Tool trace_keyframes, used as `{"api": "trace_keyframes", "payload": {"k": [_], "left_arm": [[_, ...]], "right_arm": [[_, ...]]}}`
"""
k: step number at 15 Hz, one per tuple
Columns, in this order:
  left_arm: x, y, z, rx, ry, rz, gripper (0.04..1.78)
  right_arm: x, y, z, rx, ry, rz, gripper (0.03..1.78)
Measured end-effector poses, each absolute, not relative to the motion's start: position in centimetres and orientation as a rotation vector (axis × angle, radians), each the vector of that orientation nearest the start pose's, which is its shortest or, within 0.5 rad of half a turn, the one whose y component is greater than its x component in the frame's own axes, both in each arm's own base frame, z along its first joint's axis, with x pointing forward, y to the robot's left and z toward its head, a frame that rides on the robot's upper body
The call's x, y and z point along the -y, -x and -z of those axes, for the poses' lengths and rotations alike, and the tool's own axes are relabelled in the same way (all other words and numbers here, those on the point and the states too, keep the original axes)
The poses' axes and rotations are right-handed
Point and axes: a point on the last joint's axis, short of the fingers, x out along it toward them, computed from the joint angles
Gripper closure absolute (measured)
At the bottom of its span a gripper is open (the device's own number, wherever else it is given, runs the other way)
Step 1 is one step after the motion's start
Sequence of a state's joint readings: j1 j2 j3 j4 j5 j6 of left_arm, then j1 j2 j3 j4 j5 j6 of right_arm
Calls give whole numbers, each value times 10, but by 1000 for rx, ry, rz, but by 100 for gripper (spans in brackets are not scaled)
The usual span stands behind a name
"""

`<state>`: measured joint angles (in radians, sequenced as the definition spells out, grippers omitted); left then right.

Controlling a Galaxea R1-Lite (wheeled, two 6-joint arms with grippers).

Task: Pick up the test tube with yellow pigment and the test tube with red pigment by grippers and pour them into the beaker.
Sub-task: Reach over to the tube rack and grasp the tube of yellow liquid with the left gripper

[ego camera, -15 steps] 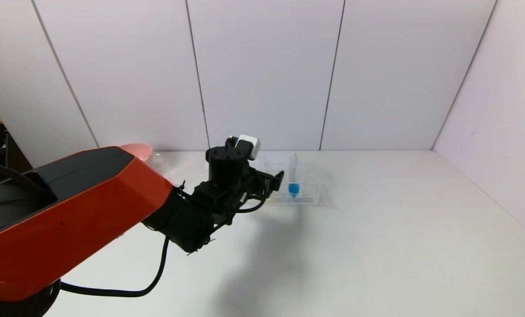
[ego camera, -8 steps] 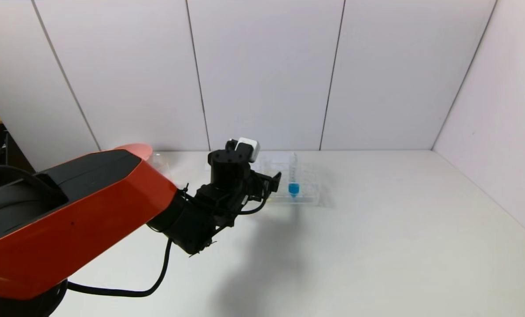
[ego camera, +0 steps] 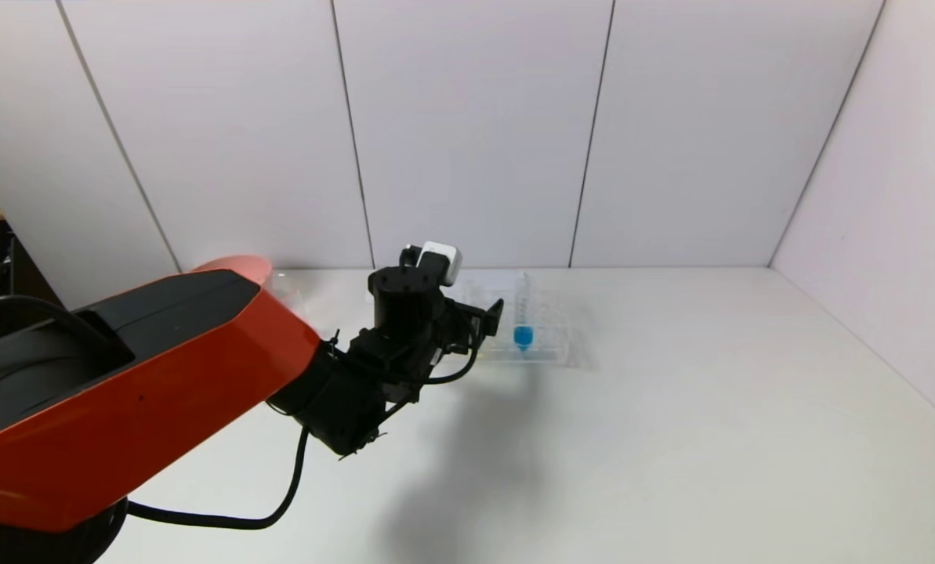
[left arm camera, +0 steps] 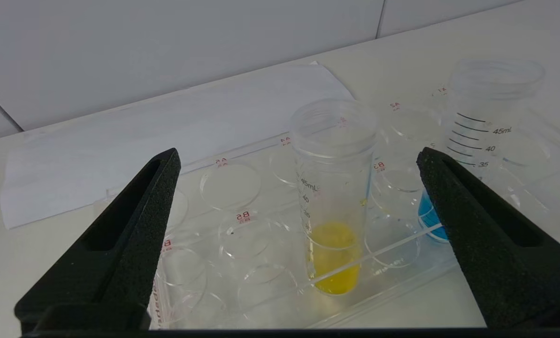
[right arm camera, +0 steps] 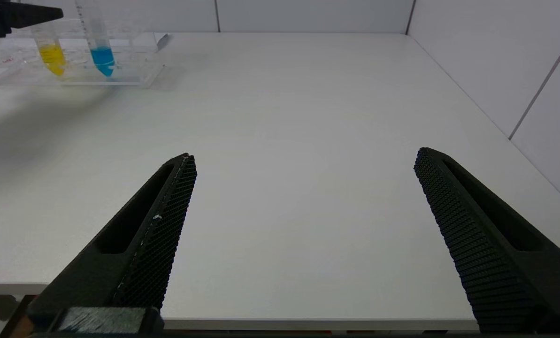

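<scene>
Two risks from here: with left gripper (left arm camera: 298, 159) spread wide around yellow tube (left arm camera: 332, 197), upright in rack (left arm camera: 242, 220) at centre frame, may close off-centre, tipping it toward blue tube (left arm camera: 488, 126) at right; right gripper (right arm camera: 303, 159) parked, likewise spread.

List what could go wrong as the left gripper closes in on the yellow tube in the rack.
The left gripper is open around the test tube with yellow pigment, which sits nearer one finger, so closing might tip it. The blue tube stands close beside that same finger and could get knocked. The clear rack may shift.
</scene>
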<state>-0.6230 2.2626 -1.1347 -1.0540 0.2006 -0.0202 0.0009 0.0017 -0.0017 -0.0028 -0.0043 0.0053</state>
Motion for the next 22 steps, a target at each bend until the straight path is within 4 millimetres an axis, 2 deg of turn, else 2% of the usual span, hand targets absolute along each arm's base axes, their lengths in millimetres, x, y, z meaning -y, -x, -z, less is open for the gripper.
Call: {"api": "trace_keyframes", "payload": {"k": [11, 13, 16, 21, 22], "left_arm": [[251, -359, -91, -91, -15, 421, 6], [251, -359, -91, -91, -16, 424, 11], [252, -360, -91, -88, -13, 427, 39], [252, -360, -91, -92, -15, 433, 125], [252, -360, -91, -92, -15, 433, 134]], "right_arm": [[0, 23, -76, 3, -5, 3, 11], [0, 23, -76, 3, -5, 3, 11], [0, 23, -76, 3, -5, 3, 11], [0, 23, -76, 3, -5, 3, 11], [0, 23, -76, 3, -5, 3, 11]]}}
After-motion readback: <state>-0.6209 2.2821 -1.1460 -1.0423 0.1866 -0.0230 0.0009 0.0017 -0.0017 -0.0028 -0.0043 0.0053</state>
